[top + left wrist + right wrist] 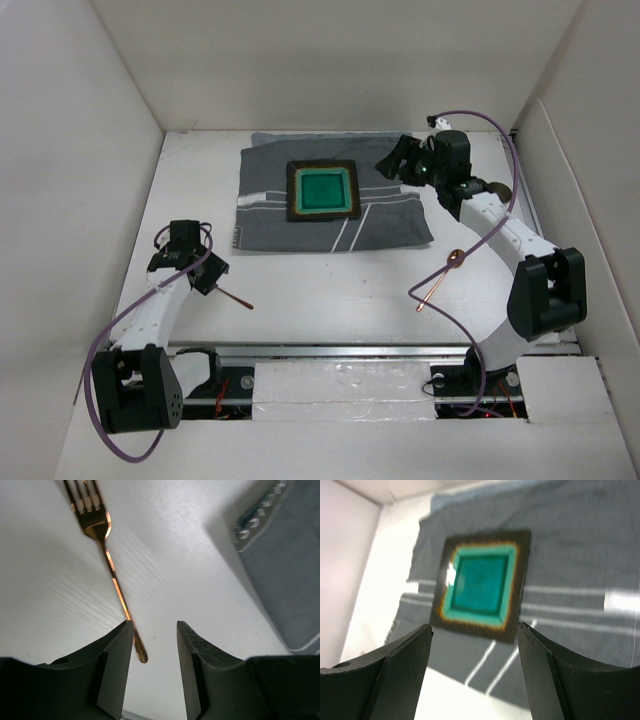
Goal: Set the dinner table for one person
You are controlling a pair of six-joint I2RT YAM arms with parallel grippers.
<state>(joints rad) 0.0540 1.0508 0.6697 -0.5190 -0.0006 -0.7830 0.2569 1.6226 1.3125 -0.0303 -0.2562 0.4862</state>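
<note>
Left gripper [155, 627]: parted to a moderate gap, gripping nothing, low over the dinner table [330, 290], copper fork's [97, 526] handle tip just beside 1 finger [117, 665]. Right gripper [474, 627]: spread wide, empty, above the grey striped mat [570, 555] near the square teal plate [482, 585]. Plate on mat, mat at the table's far middle. Copper spoon [440, 278] flat on the white top beneath the right arm.

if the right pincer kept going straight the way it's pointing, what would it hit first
Probably the grey striped mat just in front of the square teal plate, or the plate's dark rim; depth is unclear. Nothing shows between the open right pincer and them.
</note>
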